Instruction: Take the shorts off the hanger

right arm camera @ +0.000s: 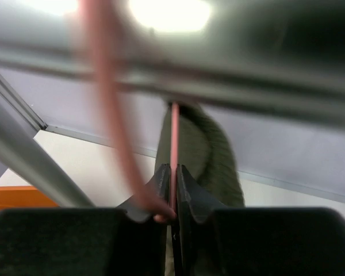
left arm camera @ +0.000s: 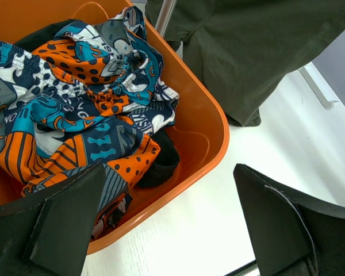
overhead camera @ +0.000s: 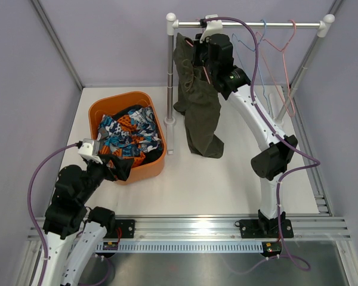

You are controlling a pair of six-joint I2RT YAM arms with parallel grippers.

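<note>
Right pincer (right arm camera: 173, 172) clamps the pink hanger (right arm camera: 174, 135) bearing olive shorts (overhead camera: 200, 113); left pincer (left arm camera: 169, 215) gapes above the orange basket (left arm camera: 215, 129).

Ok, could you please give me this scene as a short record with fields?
shorts: dark green, hanging from pink hanger on the rail
right claw: shut on the hanger wire, just under the rail
left claw: open, above the orange bin near rim, holding nothing
bin contents: patterned clothes
task state: shorts not yet off
</note>
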